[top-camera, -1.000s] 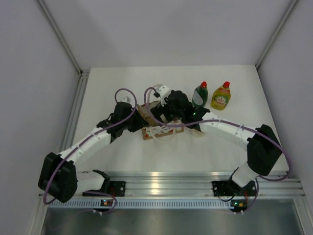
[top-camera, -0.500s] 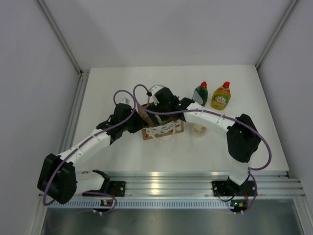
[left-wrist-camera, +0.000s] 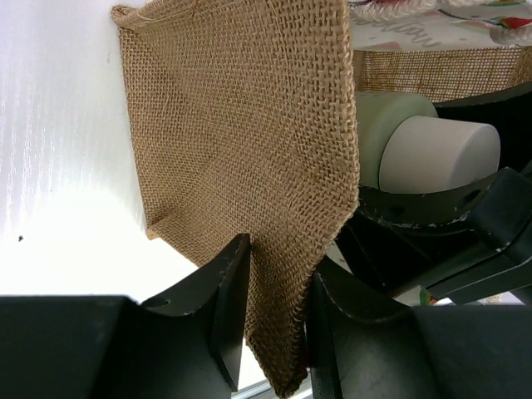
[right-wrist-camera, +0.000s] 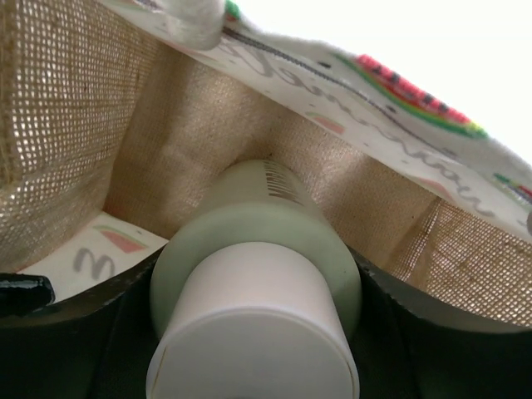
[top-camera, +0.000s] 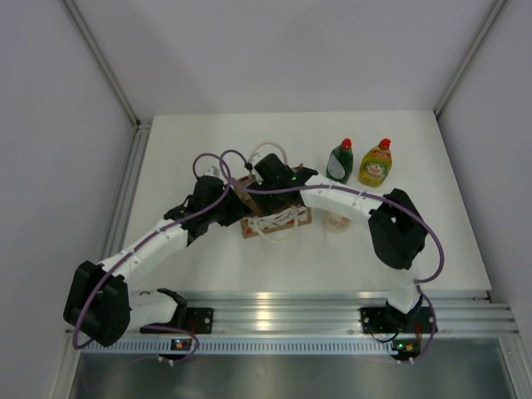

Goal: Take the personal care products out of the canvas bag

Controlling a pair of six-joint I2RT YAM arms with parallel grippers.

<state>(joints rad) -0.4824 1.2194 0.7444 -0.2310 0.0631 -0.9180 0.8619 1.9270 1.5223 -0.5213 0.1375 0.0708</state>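
Left gripper pinches the 9 o'clock wall of the canvas bag. Right gripper is closed around the pale green bottle inside. Lifting could drag the bag along if its rope handles snag.

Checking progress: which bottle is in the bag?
The pale green white-capped bottle, between the right gripper's fingers; the red-capped bottles stand outside the bag.
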